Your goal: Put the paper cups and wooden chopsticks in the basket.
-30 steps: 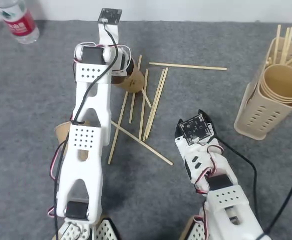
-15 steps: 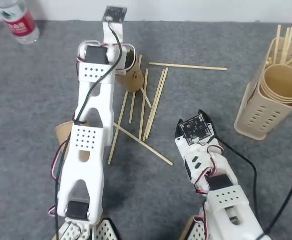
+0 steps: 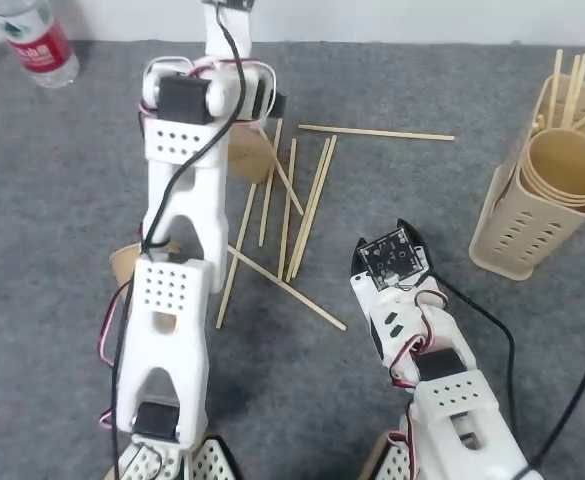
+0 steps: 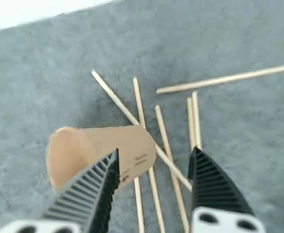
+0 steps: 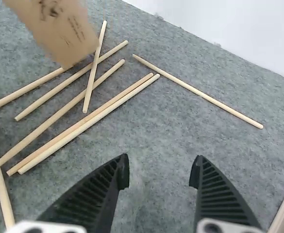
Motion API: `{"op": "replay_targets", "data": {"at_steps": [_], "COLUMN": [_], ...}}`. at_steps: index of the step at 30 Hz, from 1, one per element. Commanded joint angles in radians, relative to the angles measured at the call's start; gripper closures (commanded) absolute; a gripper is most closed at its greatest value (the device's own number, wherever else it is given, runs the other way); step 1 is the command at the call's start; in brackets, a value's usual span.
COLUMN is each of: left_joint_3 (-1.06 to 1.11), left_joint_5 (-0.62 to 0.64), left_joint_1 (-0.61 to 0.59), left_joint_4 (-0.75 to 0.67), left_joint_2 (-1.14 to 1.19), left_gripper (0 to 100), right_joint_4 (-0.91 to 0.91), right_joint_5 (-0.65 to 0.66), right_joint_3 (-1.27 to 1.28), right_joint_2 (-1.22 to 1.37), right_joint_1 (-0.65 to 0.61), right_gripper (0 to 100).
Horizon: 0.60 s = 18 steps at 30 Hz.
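A brown paper cup [image 4: 95, 148] is in the air on its side over scattered wooden chopsticks [image 4: 168, 141]. My left gripper [image 4: 155, 153] hangs open above it, one finger in front of the cup's body and the cup's base end in the gap. From above, the cup [image 3: 250, 152] peeks out under the left arm's wrist [image 3: 187, 110]. A second cup [image 3: 122, 262] shows beside that arm's forearm. My right gripper [image 5: 158, 162] is open and empty over bare carpet, short of the chopsticks [image 5: 83, 119]; the cup [image 5: 59, 24] is farther off.
The beige basket [image 3: 517, 235] stands at the right edge, with stacked cups [image 3: 569, 165] and several chopsticks [image 3: 570, 85] in it. One chopstick [image 3: 377, 132] lies apart at the back. A plastic bottle [image 3: 37, 42] stands at the back left.
The left arm has risen and stretched farther back, so its wrist now covers more of the cup. The cup has been lifted and has shifted a little left. The right arm has kept still.
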Motion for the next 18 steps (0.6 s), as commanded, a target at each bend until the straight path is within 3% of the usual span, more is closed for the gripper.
{"op": "replay_targets", "data": {"at_steps": [1, 6, 10, 18], "left_joint_3": [0.004, -0.028, -0.062, 0.116], "left_joint_5": [-0.017, -0.017, -0.023, -0.077], "left_joint_1": [-0.055, -0.107, -0.173, -0.459], "left_joint_4": [-0.038, -0.014, 0.038, 0.051], "left_joint_2": [0.057, 0.14, 0.055, -0.009], "left_gripper": [77, 77, 77, 77], "right_joint_4": [-0.022, -0.022, -0.022, -0.022], "right_joint_5": [0.014, 0.014, 0.014, 0.014], "right_joint_3": [-0.011, -0.011, -0.011, -0.011], "right_joint_2": [-0.018, -0.018, -0.018, -0.018], "right_joint_1": [0.013, 0.013, 0.013, 0.012], "right_gripper": [78.6, 78.6, 78.6, 78.6]}}
